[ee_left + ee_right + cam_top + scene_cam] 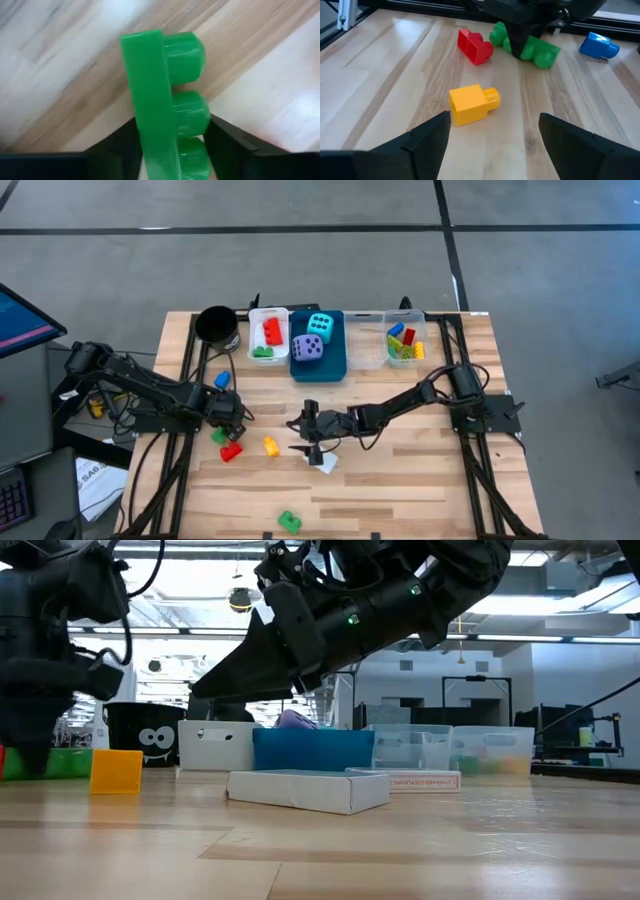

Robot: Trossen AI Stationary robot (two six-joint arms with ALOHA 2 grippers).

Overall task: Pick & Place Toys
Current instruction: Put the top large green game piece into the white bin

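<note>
While lying on the table, green brick sits between left pincer fingers.

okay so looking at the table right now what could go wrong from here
The left gripper straddles the green brick with a red brick close beside it; a lift could knock that one. The right gripper hangs open near the yellow brick and could push it.

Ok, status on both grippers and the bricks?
Left gripper around green brick, on table. Right gripper open, empty, facing yellow brick. Nothing blocking.
</note>
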